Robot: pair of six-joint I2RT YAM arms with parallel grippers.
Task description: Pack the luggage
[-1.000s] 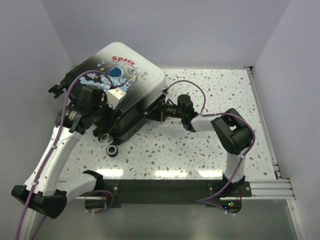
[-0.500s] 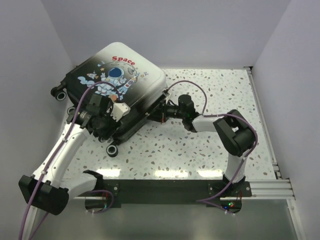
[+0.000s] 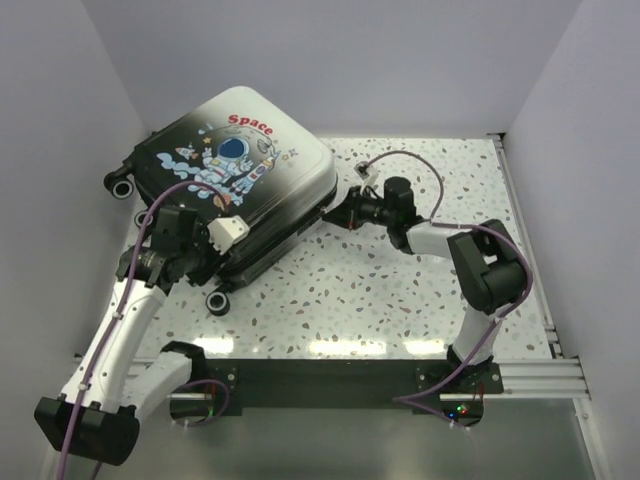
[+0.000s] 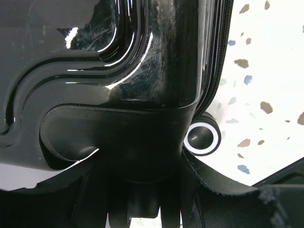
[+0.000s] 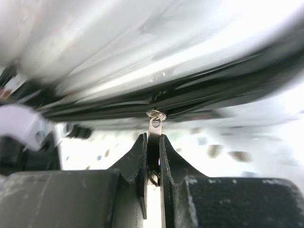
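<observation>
Pinching the luggage (image 3: 235, 170) zipper pull (image 5: 154, 124), right pincer (image 5: 152, 142) clamped; left pincer (image 3: 205, 248) grip unclear

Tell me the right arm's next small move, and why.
Probably draw the zipper pull a short way along its track. The right gripper is shut on the metal tab, the luggage has its lid down on the base, and the left gripper sits at a wheel corner, seemingly bracing it. I cannot tell which way along the seam is unzipped.
</observation>
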